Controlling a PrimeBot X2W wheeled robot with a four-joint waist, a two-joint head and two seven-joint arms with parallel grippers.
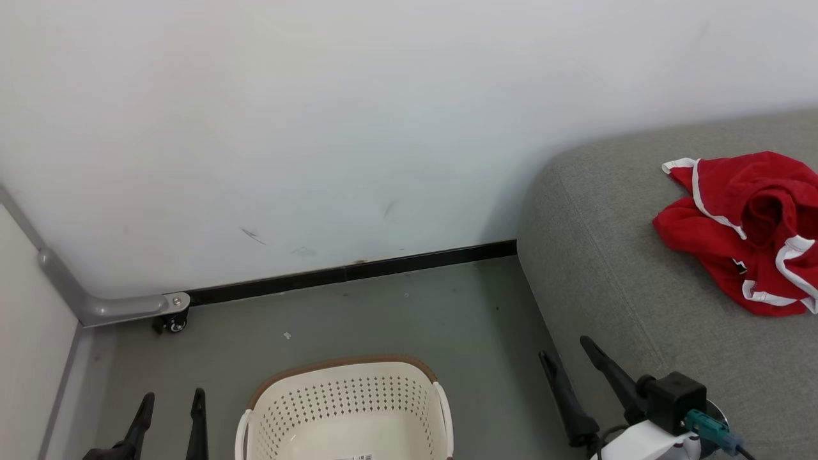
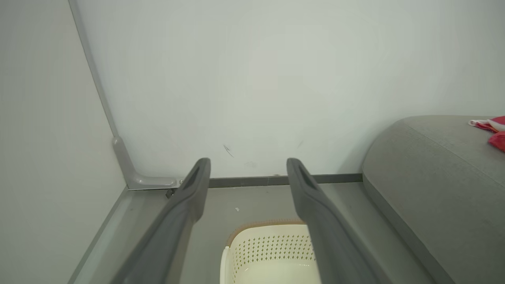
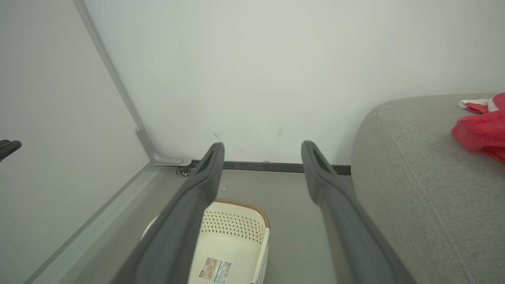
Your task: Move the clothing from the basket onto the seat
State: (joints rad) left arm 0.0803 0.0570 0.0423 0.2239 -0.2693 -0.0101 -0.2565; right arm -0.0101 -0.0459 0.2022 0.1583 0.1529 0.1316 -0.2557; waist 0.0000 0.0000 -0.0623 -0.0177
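Both the left gripper (image 1: 174, 395) and the right gripper (image 1: 564, 348) stood with jaws wide apart, empty. The clothing (image 1: 748, 230) lay bunched on the seat (image 1: 639, 287), beyond the right jaws (the basket (image 1: 345, 402) between both pairs looked bare); a careless sweep could have dragged it off.

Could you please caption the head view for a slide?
Red clothing on the grey seat, basket on the floor, left gripper and right gripper open.

White scuffed wall (image 1: 383, 96); black baseboard (image 1: 351, 273); grey floor (image 1: 415, 319); grey metal bracket (image 1: 108, 310) with caster (image 1: 171, 324), left corner.
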